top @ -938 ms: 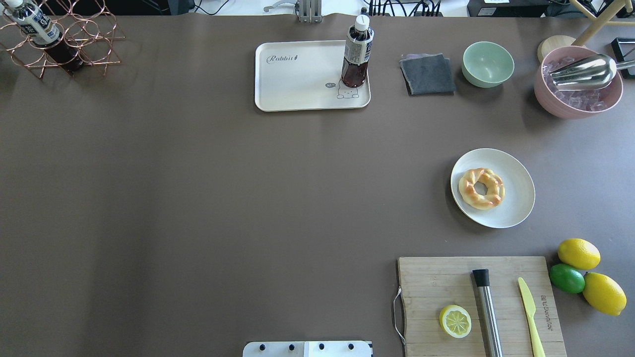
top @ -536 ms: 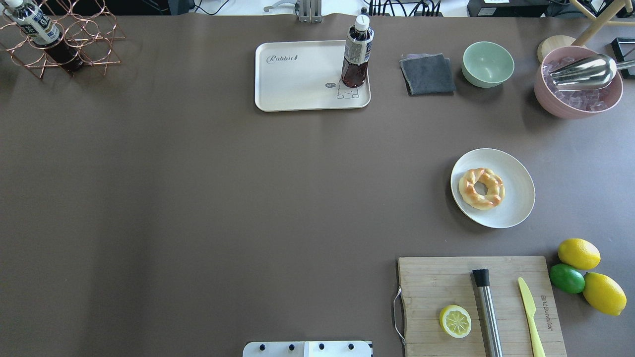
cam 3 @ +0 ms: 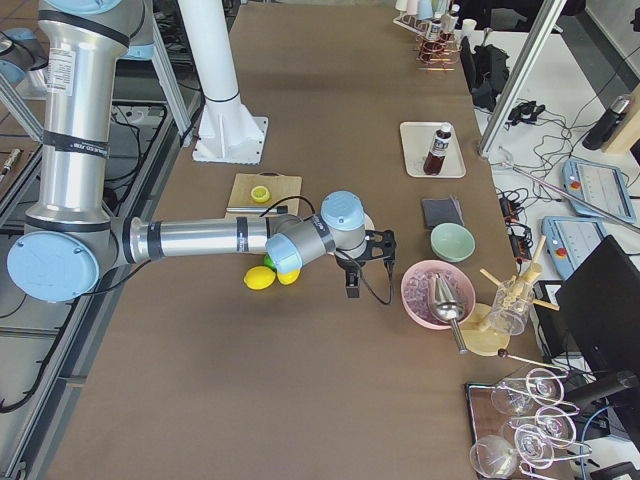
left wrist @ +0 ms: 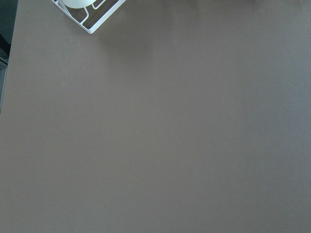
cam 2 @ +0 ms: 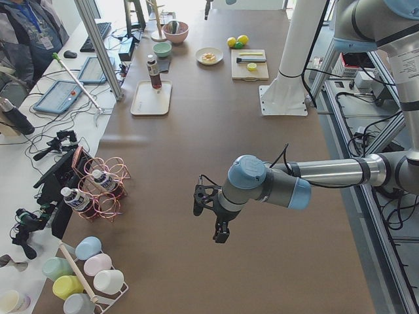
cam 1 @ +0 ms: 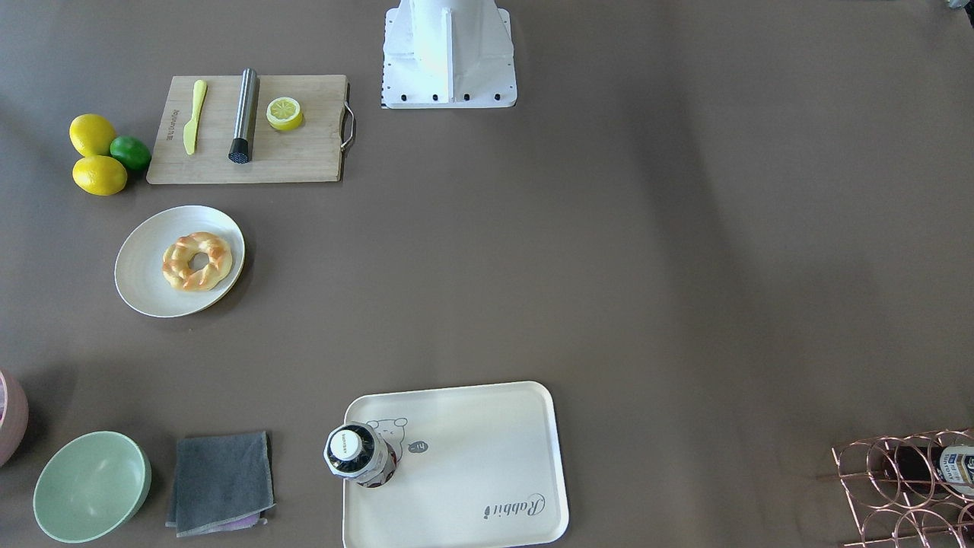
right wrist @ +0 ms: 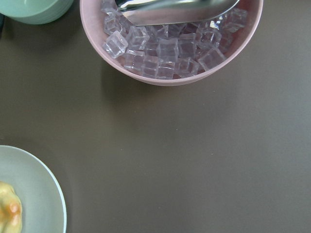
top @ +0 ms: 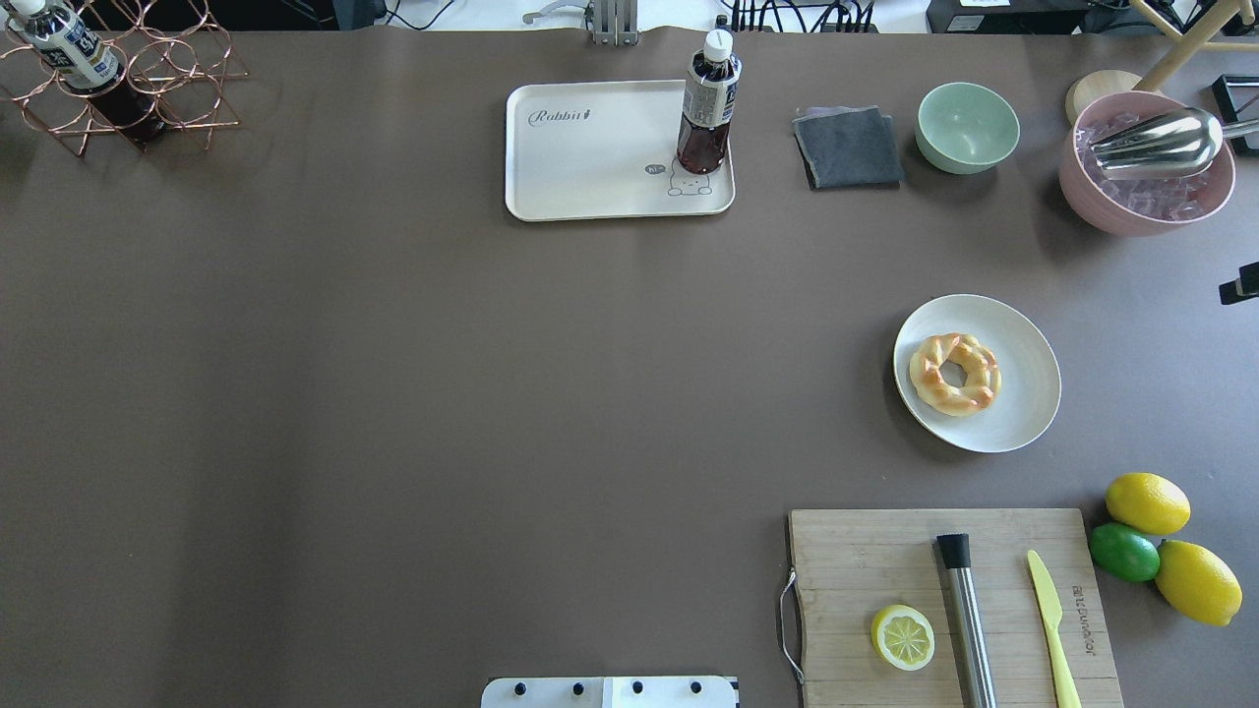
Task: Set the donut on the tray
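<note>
The donut (top: 954,374) is a braided golden ring lying on a round off-white plate (top: 1023,383) at the table's right; it also shows in the front view (cam 1: 196,261) and at the edge of the right wrist view (right wrist: 8,211). The cream tray (top: 590,157) with "Rabbit" lettering lies at the far middle, its left part bare. My right gripper (cam 3: 368,265) hovers to the right of the plate, near the pink bowl; only a dark part of it shows in the overhead view (top: 1241,283). My left gripper (cam 2: 208,219) hangs over bare table far to the left. Both are open.
A dark bottle (top: 708,103) stands on the tray's right end. A grey cloth (top: 848,147), a green bowl (top: 967,126) and a pink bowl of ice with a scoop (top: 1146,177) line the far right. A cutting board (top: 856,590) and citrus fruit (top: 1146,536) lie near the front right.
A dark part of my right gripper has come in at the right edge of the overhead view. The donut, plate and tray have not moved.
</note>
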Robot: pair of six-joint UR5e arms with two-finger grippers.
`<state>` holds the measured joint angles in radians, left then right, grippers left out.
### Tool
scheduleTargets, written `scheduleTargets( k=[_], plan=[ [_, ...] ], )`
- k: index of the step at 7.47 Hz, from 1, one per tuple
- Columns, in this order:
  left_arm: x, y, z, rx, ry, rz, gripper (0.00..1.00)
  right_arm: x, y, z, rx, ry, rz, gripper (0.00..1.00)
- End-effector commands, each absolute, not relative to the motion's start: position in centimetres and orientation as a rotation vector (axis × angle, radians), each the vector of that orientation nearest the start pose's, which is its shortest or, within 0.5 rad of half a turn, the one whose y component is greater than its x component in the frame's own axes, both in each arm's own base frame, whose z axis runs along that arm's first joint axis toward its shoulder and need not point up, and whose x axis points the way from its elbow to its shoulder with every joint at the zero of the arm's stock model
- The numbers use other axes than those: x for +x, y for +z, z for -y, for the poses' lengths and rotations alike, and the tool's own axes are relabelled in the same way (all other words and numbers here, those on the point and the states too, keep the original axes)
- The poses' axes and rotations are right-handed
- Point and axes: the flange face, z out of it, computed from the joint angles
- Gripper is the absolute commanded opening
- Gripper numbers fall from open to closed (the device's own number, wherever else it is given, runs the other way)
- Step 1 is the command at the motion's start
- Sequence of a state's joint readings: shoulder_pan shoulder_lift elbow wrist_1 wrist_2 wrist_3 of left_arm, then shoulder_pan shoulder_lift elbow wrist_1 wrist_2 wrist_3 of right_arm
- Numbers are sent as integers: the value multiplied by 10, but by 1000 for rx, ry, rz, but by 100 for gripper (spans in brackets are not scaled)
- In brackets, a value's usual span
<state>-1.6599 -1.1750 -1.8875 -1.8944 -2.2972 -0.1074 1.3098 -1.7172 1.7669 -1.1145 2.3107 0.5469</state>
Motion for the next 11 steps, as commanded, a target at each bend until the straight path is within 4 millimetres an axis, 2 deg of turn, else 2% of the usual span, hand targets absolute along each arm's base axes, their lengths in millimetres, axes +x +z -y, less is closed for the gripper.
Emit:
scheduleTargets(
  k=[1,2,4,5,7,9,11],
  plan=[
    [-97,637,334,221,-101,-724,97,-127,563,454,161,137,842,87],
    [-97,637,334,221,-101,-724,97,-137,561,452,154,119,846,76],
    [-97,637,334,221,-101,-724,97,-165,555,451,145,66,852,67],
    [-97,637,334,221,-101,-724,97,-178,558,448,135,44,846,67],
    [-97,637,334,219,-101,-723,97,-217,555,447,126,-31,864,67],
    [-98,635,336,226,-99,-723,97,-241,587,456,129,-64,878,66],
    [-98,634,338,227,-99,-723,97,-244,592,458,137,-72,892,56]
  ],
)
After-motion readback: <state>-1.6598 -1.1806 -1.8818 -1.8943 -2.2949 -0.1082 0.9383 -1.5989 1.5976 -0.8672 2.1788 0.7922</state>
